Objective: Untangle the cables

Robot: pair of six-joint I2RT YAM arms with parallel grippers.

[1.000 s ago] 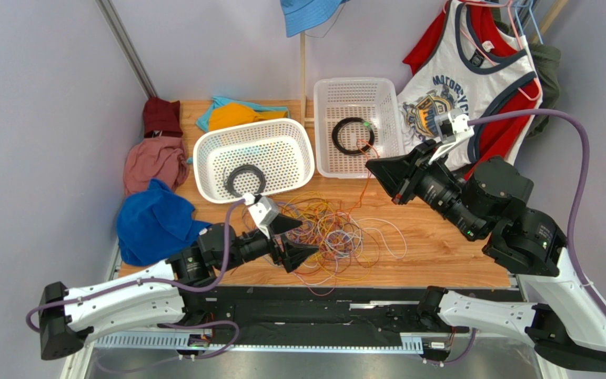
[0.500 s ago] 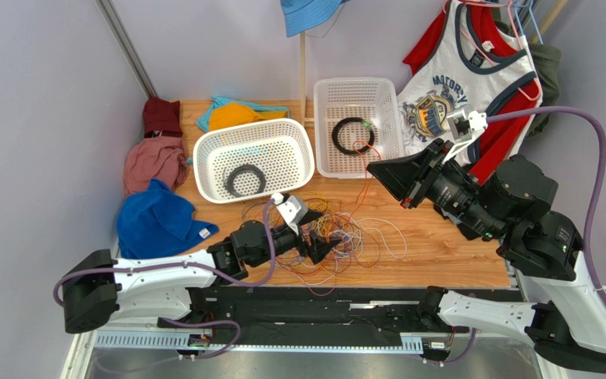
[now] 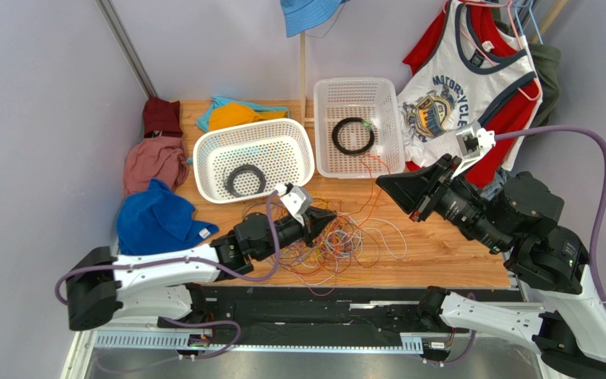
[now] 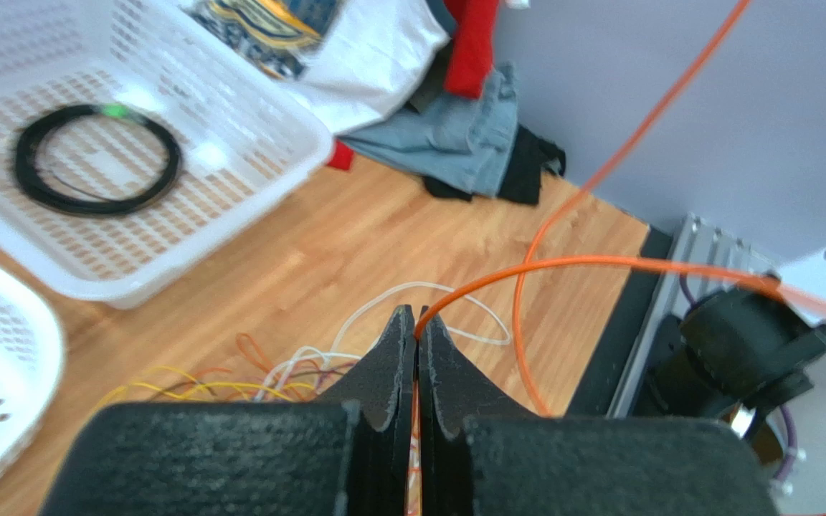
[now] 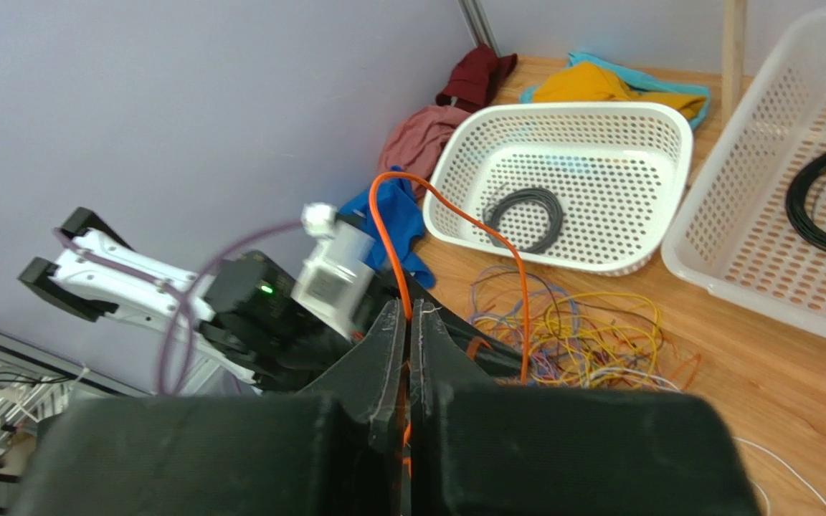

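Thin multicoloured cables (image 3: pixel 338 237) lay knotted just in front of the rounded white perforated plastic basket (image 3: pixel 211 158). We saw left end effector (image 4: pixel 417 317) and right end effector (image 5: pixel 408 312) each pinching an orange strand (image 4: pixel 600 263); untangling barely begun, we judged.

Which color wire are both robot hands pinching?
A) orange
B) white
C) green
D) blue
A: in each wrist view the orange cable comes out from between shut fingers, at the left gripper and at the right gripper.
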